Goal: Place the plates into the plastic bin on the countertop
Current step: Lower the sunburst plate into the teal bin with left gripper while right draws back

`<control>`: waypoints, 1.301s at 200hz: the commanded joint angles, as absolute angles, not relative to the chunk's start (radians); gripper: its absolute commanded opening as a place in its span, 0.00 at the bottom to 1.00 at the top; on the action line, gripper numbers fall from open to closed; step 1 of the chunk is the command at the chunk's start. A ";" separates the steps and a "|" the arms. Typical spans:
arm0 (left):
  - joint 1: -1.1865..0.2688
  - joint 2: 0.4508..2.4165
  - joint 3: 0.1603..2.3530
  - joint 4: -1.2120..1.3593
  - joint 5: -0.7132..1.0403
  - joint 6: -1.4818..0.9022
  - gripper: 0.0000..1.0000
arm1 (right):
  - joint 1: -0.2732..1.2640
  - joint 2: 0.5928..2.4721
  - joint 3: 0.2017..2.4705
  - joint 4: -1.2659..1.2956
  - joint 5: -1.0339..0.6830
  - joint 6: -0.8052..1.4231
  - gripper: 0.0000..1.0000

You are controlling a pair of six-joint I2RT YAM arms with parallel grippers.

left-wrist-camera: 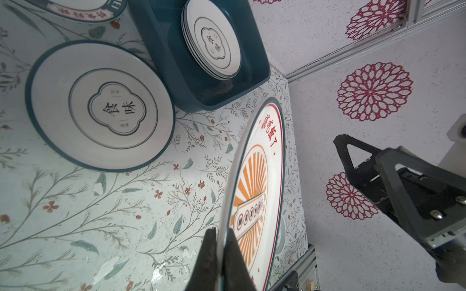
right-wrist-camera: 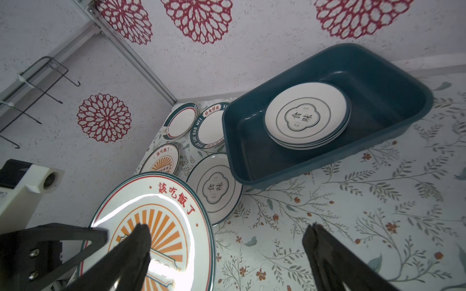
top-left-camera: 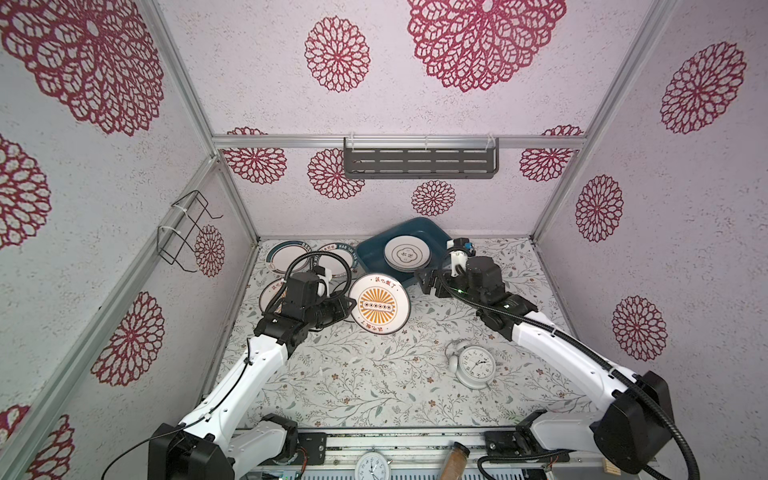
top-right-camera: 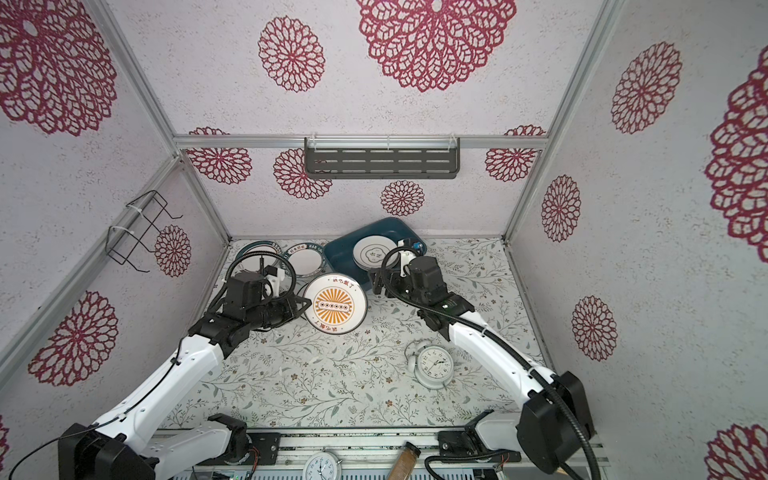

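Ceramic pinched by one edge is what we have to manage: our left gripper (left-wrist-camera: 221, 233) is clamped tight on the rim of the orange sunburst plate (top-left-camera: 379, 304). The plate hangs tilted above the countertop (top-left-camera: 374, 374), just in front of the plastic bin (top-left-camera: 371, 258). Our right gripper (right-wrist-camera: 228, 228) is spread wide and empty, close beside the plate's free edge and near the bin's front corner. A stack of quatrefoil plates (right-wrist-camera: 306, 116) already lies inside the bin. More plates lie on the countertop to its left, among them a quatrefoil plate (left-wrist-camera: 100, 105) just beside the bin's wall. We judge the step to be carrying the held plate over the near wall and setting it down inside. To do that well, we should raise the plate's low edge above the rim before crossing, then level it. We lower it onto the stack or the bare floor beside it and let go only once it rests. A one-edge grip on glazed ware may slip, so we go slowly. The right gripper should steady the free edge or move aside, since it seems to stand in the path.
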State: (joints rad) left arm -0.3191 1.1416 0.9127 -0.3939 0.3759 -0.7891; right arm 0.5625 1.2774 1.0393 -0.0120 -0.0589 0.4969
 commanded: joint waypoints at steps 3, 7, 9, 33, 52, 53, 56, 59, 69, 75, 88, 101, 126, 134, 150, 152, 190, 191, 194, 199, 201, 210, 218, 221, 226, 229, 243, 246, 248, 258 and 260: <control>-0.325 1.179 0.971 -0.368 0.391 -0.765 0.00 | 0.545 1.213 1.017 0.021 -0.018 0.474 0.99; -0.326 1.189 0.978 -0.367 0.391 -0.765 0.00 | 0.545 1.206 1.012 0.021 -0.014 0.474 0.99; -0.327 1.194 0.983 -0.366 0.391 -0.765 0.00 | 0.542 1.202 1.009 0.021 -0.012 0.474 0.99; -0.326 1.250 1.029 -0.325 0.392 -0.785 0.00 | 0.531 1.170 0.985 0.023 0.001 0.476 0.99; -0.326 1.305 1.062 -0.267 0.400 -0.793 0.00 | 0.519 1.154 0.967 0.023 0.005 0.479 0.99; -0.325 1.309 1.064 -0.267 0.400 -0.793 0.00 | 0.519 1.154 0.966 0.023 0.005 0.479 0.99; -0.326 1.321 1.074 -0.267 0.400 -0.790 0.00 | 0.517 1.153 0.964 0.022 0.005 0.479 0.99; -0.325 1.333 1.086 -0.269 0.396 -0.787 0.00 | 0.516 1.151 0.962 0.022 0.005 0.479 0.99; -0.324 1.379 1.133 -0.297 0.379 -0.771 0.00 | 0.510 1.147 0.960 0.018 0.007 0.477 0.99; -0.324 1.405 1.160 -0.310 0.371 -0.765 0.00 | 0.509 1.143 0.960 0.013 0.009 0.477 0.99; -0.323 1.465 1.211 -0.321 0.353 -0.756 0.00 | 0.507 1.134 0.955 0.006 0.016 0.476 0.99; -0.323 1.522 1.256 -0.286 0.351 -0.755 0.00 | 0.504 1.117 0.943 0.005 0.031 0.480 0.99; -0.321 1.653 1.382 -0.272 0.345 -0.753 0.00 | 0.497 1.089 0.927 -0.011 0.050 0.482 0.99; -0.317 1.698 1.423 -0.276 0.341 -0.773 0.00 | 0.495 1.082 0.925 -0.021 0.059 0.482 0.99; -0.314 1.792 1.499 -0.271 0.329 -0.814 0.00 | 0.494 1.058 0.921 -0.039 0.085 0.480 0.99; -0.314 1.801 1.511 -0.273 0.328 -0.815 0.00 | 0.494 1.054 0.919 -0.041 0.090 0.480 0.99; -0.315 2.064 1.775 -0.302 0.335 -0.831 0.00 | 0.491 0.989 0.899 -0.098 0.153 0.490 0.99; -0.315 2.071 1.781 -0.301 0.335 -0.831 0.00 | 0.490 0.987 0.899 -0.099 0.154 0.490 0.99; -0.316 2.086 1.799 -0.301 0.335 -0.833 0.00 | 0.489 0.983 0.896 -0.106 0.158 0.494 0.99; -0.316 2.113 1.829 -0.299 0.336 -0.836 0.00 | 0.488 0.976 0.892 -0.111 0.163 0.500 0.99; -0.316 2.123 1.841 -0.299 0.333 -0.837 0.00 | 0.488 0.973 0.888 -0.112 0.165 0.503 0.99; -0.315 2.167 1.893 -0.308 0.327 -0.843 0.00 | 0.487 0.960 0.876 -0.113 0.176 0.512 0.99; -0.315 2.202 1.929 -0.306 0.322 -0.847 0.00 | 0.487 0.951 0.863 -0.109 0.183 0.523 0.99; -0.316 2.215 1.944 -0.306 0.314 -0.849 0.00 | 0.487 0.948 0.859 -0.108 0.185 0.527 0.99; -0.316 2.237 1.963 -0.304 0.304 -0.857 0.00 | 0.487 0.945 0.854 -0.106 0.186 0.532 0.99; -0.316 2.247 1.975 -0.302 0.304 -0.861 0.00 | 0.487 0.944 0.851 -0.106 0.186 0.533 0.99; -0.315 2.302 2.033 -0.302 0.299 -0.880 0.00 | 0.488 0.942 0.848 -0.112 0.183 0.545 0.99; -0.316 2.310 2.044 -0.301 0.298 -0.882 0.00 | 0.487 0.941 0.847 -0.114 0.183 0.547 0.99; -0.316 2.317 2.051 -0.299 0.298 -0.884 0.00 | 0.487 0.940 0.847 -0.116 0.185 0.547 0.99; -0.314 2.346 2.078 -0.291 0.298 -0.899 0.00 | 0.486 0.936 0.847 -0.121 0.190 0.551 0.99; -0.314 2.351 2.083 -0.286 0.299 -0.904 0.00 | 0.486 0.935 0.847 -0.123 0.191 0.552 0.99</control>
State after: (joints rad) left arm -0.3172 2.3150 1.9976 -0.3355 0.3023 -0.8616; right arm 0.4934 0.9577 0.8402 -0.1131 0.1555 0.5243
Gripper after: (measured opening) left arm 0.076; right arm 0.989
